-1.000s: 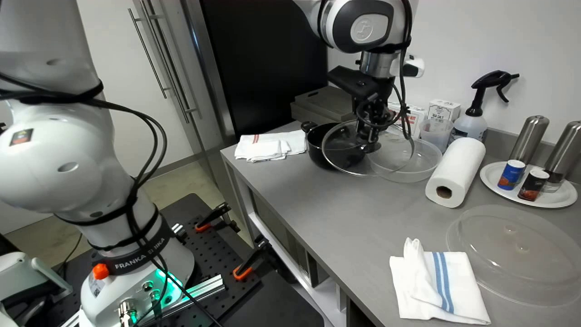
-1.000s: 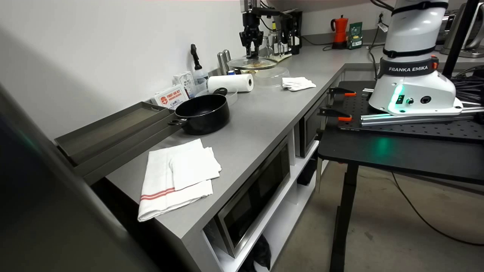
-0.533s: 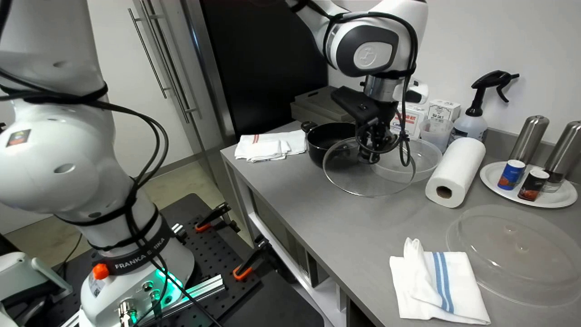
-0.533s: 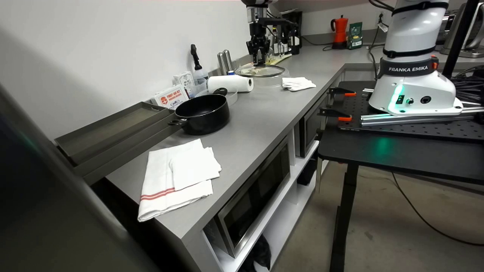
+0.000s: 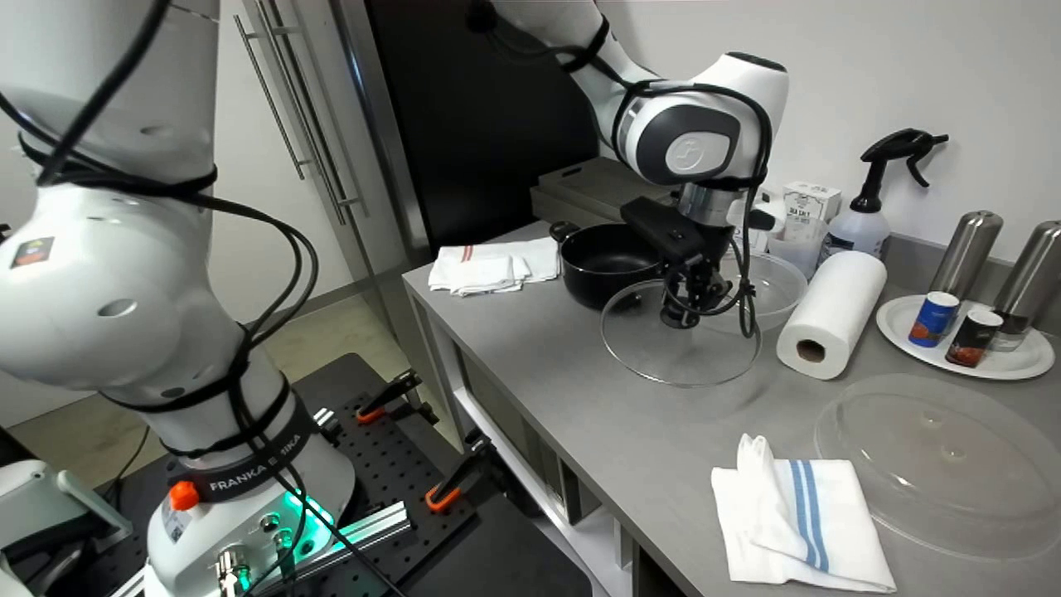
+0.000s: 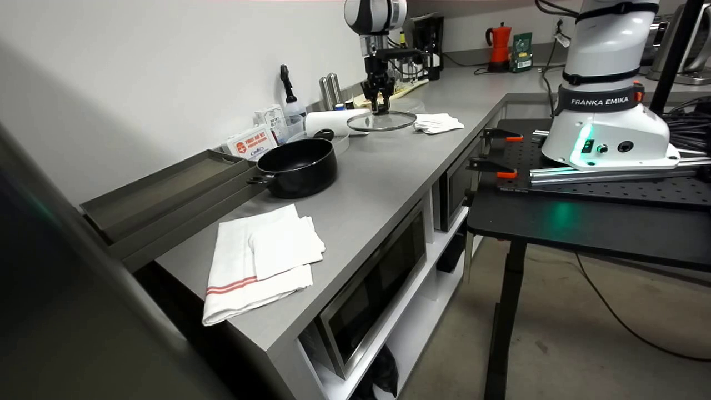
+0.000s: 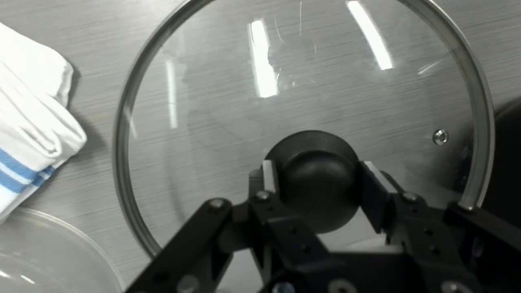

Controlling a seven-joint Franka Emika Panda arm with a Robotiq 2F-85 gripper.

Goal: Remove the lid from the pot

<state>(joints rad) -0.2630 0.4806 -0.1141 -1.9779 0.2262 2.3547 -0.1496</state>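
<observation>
The lid, clear glass with a thin metal rim, shows in both exterior views (image 5: 655,361) (image 6: 389,123) and fills much of the wrist view (image 7: 211,114). My gripper (image 7: 315,183) is shut on its black centre knob (image 7: 321,187), a finger pad on each side. In the exterior views my gripper (image 5: 685,313) (image 6: 380,108) points down with the lid below it, roughly level. The gap between lid and counter is hard to judge. The black pot (image 5: 601,274) (image 6: 300,175) stands uncovered beside the lid, its edge at the right of the wrist view (image 7: 506,171).
A clear bowl (image 5: 783,286) and a paper towel roll (image 5: 833,311) stand behind and beside the lid. A larger clear round dish (image 5: 937,473) and a blue-striped towel (image 5: 804,522) lie nearer the front. Red-striped towels (image 6: 266,250) lie by the pot. The counter (image 5: 564,381) has a front edge.
My gripper and the held lid have moved lower, closer to the counter, and a little farther from the pot. The pot has not moved.
</observation>
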